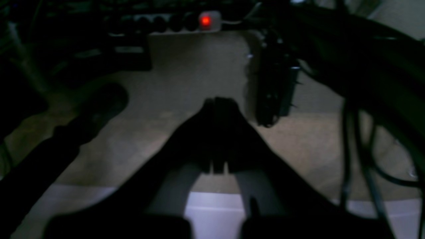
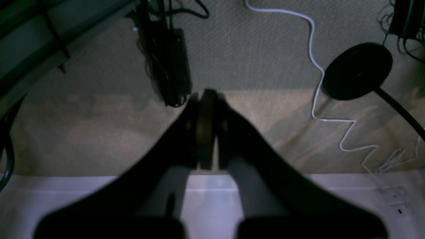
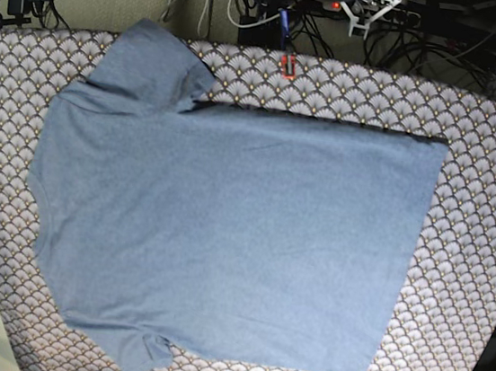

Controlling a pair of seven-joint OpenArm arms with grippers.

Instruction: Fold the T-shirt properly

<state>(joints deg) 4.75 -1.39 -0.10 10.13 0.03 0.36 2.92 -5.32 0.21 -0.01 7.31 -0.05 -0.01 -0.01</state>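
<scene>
The slate-blue T-shirt (image 3: 223, 237) lies spread flat and sideways on the table in the base view, plain side up. One sleeve (image 3: 150, 65) points to the far left corner, the other sleeve (image 3: 141, 353) to the near edge, and the hem (image 3: 411, 260) is at the right. Both grippers show at the top edge of the base view. In the left wrist view my left gripper (image 1: 219, 103) is shut with nothing in it, hanging over dim carpeted floor. My right gripper (image 2: 206, 96) is likewise shut and empty above the floor. The shirt appears in neither wrist view.
A scallop-patterned tablecloth (image 3: 484, 178) covers the table around the shirt. On the floor are a power strip with a red light (image 1: 206, 21), a black box (image 2: 169, 66), a white cable (image 2: 313, 66) and a round black stand base (image 2: 357, 71). Cables crowd behind the table's far edge (image 3: 339, 34).
</scene>
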